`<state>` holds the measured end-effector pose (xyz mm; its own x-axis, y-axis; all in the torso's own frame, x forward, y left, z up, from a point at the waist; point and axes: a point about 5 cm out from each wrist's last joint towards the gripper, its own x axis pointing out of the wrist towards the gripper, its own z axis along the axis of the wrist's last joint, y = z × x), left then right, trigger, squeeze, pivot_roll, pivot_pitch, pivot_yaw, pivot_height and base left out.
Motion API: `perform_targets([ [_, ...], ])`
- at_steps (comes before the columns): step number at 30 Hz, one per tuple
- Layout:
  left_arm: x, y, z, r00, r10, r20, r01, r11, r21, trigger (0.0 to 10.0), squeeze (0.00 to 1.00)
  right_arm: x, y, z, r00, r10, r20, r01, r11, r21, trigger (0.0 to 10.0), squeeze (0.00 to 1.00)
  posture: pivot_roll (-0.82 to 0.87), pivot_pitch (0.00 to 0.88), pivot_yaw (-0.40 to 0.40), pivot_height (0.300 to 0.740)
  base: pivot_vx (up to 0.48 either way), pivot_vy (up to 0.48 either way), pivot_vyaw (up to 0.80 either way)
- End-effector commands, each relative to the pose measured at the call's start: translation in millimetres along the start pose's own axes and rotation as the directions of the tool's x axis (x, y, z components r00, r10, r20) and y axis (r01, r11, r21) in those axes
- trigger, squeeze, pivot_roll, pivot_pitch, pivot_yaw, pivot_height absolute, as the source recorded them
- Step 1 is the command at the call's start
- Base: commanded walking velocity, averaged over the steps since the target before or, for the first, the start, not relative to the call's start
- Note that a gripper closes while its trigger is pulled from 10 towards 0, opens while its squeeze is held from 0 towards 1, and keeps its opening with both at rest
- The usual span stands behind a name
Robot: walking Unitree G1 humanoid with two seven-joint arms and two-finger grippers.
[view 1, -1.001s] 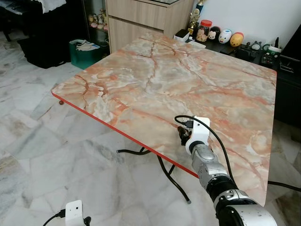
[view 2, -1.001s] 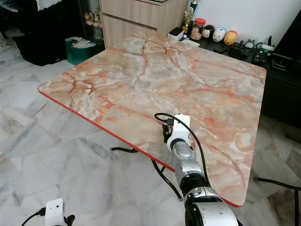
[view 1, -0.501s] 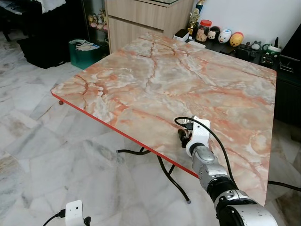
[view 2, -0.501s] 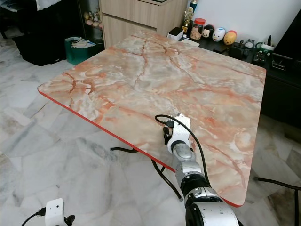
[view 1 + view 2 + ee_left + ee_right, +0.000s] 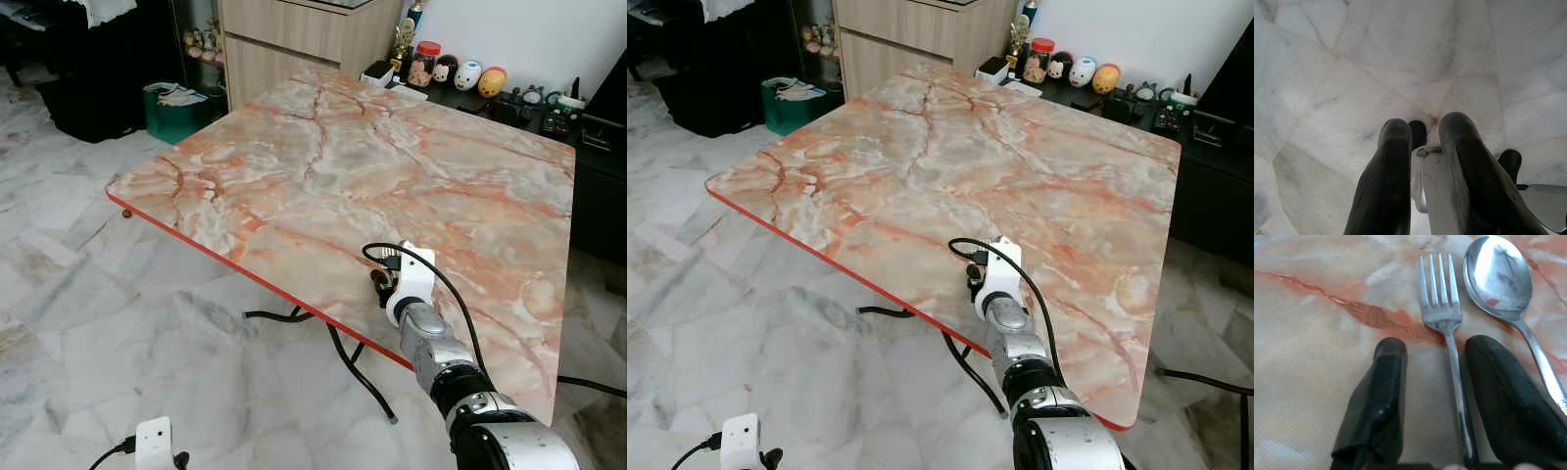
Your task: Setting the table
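A marble table (image 5: 392,166) with a red edge stands before me. My right gripper (image 5: 1440,345) rests low over its near edge, seen from the head behind the white wrist camera (image 5: 411,274). It is open. A steel fork (image 5: 1447,318) lies flat on the tabletop with its handle between the two black fingers (image 5: 1386,382), closer to one of them. A steel spoon (image 5: 1498,274) lies beside the fork, just outside that finger. My left gripper (image 5: 1425,127) hangs idle over the pale floor, fingers a little apart.
Black metal table legs (image 5: 343,352) splay under the near edge. A green bin (image 5: 176,108) and a wooden cabinet (image 5: 294,39) stand at the far left. Figurines (image 5: 460,73) line a dark sideboard behind the table. A black table leg stands on the floor at the right.
My right wrist has shifted only a touch over the table's near edge. Nothing else has moved.
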<state>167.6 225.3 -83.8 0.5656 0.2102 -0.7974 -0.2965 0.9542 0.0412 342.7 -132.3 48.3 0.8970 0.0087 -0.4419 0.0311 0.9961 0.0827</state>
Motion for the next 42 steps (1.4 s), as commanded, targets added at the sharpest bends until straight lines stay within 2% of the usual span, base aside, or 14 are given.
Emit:
perform_targets([
  [1, -0.9, 2.3, -5.8, 1.0, -0.003, -0.027, 0.003, 1.0, 0.005, 10.0, 0.0, -0.6, -2.5, -10.8, 0.998, -0.005, -0.058, 0.004, 1.0, -0.012, 0.0, 0.0, 0.04, 0.022, -0.087, 0.74, 0.0, 0.0, 0.0],
  [15, -1.4, 11.5, -6.0, 0.999, 0.007, -0.034, -0.007, 1.0, 0.002, 10.0, 0.0, -0.9, -3.7, -14.3, 0.998, 0.005, -0.066, -0.006, 1.0, -0.013, 0.0, 0.0, 0.04, 0.02, -0.088, 0.74, 0.0, 0.0, 0.0],
  [24, -1.6, 6.7, -8.3, 0.999, 0.003, -0.037, -0.003, 1.0, 0.004, 10.0, 0.0, -1.1, -2.1, -15.6, 0.998, 0.02, -0.064, -0.02, 1.0, -0.01, 0.0, 0.0, 0.04, 0.019, -0.091, 0.74, 0.0, 0.0, 0.0],
  [30, -1.6, 6.6, -8.5, 0.999, 0.004, -0.038, -0.004, 1.0, 0.003, 10.0, 0.0, -1.1, -1.4, -10.9, 1.0, 0.022, -0.012, -0.022, 1.0, 0.01, 0.0, 0.0, 0.04, 0.013, -0.09, 0.74, 0.0, 0.0, 0.0],
  [31, -1.6, 6.8, -8.5, 0.999, 0.005, -0.039, -0.004, 1.0, 0.005, 10.0, 0.0, -0.9, -0.9, -6.7, 0.999, 0.028, 0.018, -0.028, 1.0, 0.003, 1.3, 0.0, 0.04, 0.01, -0.091, 0.74, 0.0, 0.0, 0.0],
  [32, -1.6, 6.8, -8.5, 0.999, 0.005, -0.039, -0.005, 1.0, 0.005, 10.0, 0.0, -0.8, -0.6, -4.9, 0.999, 0.032, 0.031, -0.031, 1.0, -0.002, 1.3, 0.0, 0.04, 0.01, -0.091, 0.74, 0.0, 0.0, 0.0],
  [33, -1.6, 6.9, -8.5, 0.999, 0.005, -0.039, -0.005, 1.0, 0.006, 10.0, 0.0, -0.8, -0.2, -1.2, 0.998, 0.03, 0.056, -0.03, 1.0, -0.009, 8.4, 0.0, 0.04, 0.007, -0.091, 0.74, 0.0, 0.0, 0.0],
  [34, -1.7, 6.9, -8.6, 0.999, 0.006, -0.038, -0.006, 1.0, 0.007, 10.0, 0.0, -0.9, 0.2, 5.2, 0.995, 0.031, 0.099, -0.029, 0.999, -0.018, 10.0, 0.0, 0.04, 0.004, -0.092, 0.74, 0.0, 0.0, 0.0],
  [36, -1.7, 6.9, -8.8, 0.999, 0.007, -0.038, -0.007, 1.0, 0.007, 10.0, 0.0, -1.8, 0.5, 15.5, 0.985, 0.031, 0.168, -0.027, 0.999, -0.027, 10.0, 0.0, 0.04, 0.0, -0.092, 0.74, 0.0, 0.0, 0.0],
  [37, -1.8, 7.0, -9.1, 0.999, 0.008, -0.039, -0.007, 1.0, 0.008, 10.0, 0.0, -3.5, 0.3, 26.5, 0.971, 0.034, 0.239, -0.021, 0.998, -0.058, 10.0, 0.0, 0.03, 0.0, -0.093, 0.74, 0.0, 0.0, 0.0],
  [40, -2.0, 7.1, -9.9, 0.999, 0.009, -0.04, -0.009, 1.0, 0.01, 10.0, 0.0, -8.1, -0.7, 39.7, 0.941, 0.041, 0.336, -0.005, 0.994, -0.105, 10.0, 0.0, 0.03, 0.0, -0.095, 0.74, 0.0, 0.0, 0.0],
  [42, -2.2, 7.4, -10.6, 0.999, 0.011, -0.042, -0.01, 1.0, 0.011, 10.0, 0.0, -10.5, -2.9, 43.8, 0.926, 0.034, 0.375, 0.007, 0.994, -0.108, 10.0, 0.0, 0.04, 0.0, -0.096, 0.74, 0.0, 0.0, 0.0],
])
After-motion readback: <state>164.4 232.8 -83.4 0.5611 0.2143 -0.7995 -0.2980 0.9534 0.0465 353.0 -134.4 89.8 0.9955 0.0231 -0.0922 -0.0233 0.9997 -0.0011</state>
